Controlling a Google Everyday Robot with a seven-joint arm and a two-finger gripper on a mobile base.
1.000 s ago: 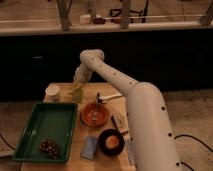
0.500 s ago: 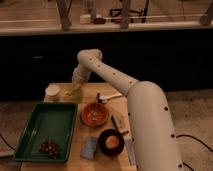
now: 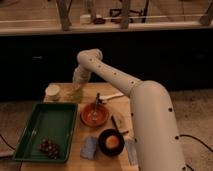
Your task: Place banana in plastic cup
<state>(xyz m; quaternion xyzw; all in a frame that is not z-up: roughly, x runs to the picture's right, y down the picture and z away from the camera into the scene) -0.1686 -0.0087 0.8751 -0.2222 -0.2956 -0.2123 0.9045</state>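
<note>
The white plastic cup (image 3: 52, 92) stands at the table's back left corner. Just to its right lies the banana (image 3: 76, 95), a small pale yellow-green stubby thing. My gripper (image 3: 75, 88) hangs at the end of the white arm, directly over the banana and well above it. The gripper's tip partly blends in with the banana in my view. The cup is about a hand's width to the left of the gripper.
A green tray (image 3: 35, 131) lies front left with a dark grape bunch (image 3: 49, 147) in it. An orange bowl (image 3: 95, 115) with a utensil, a black bowl (image 3: 111, 141), a blue sponge (image 3: 90, 148) and a white utensil (image 3: 113, 96) lie on the wooden table.
</note>
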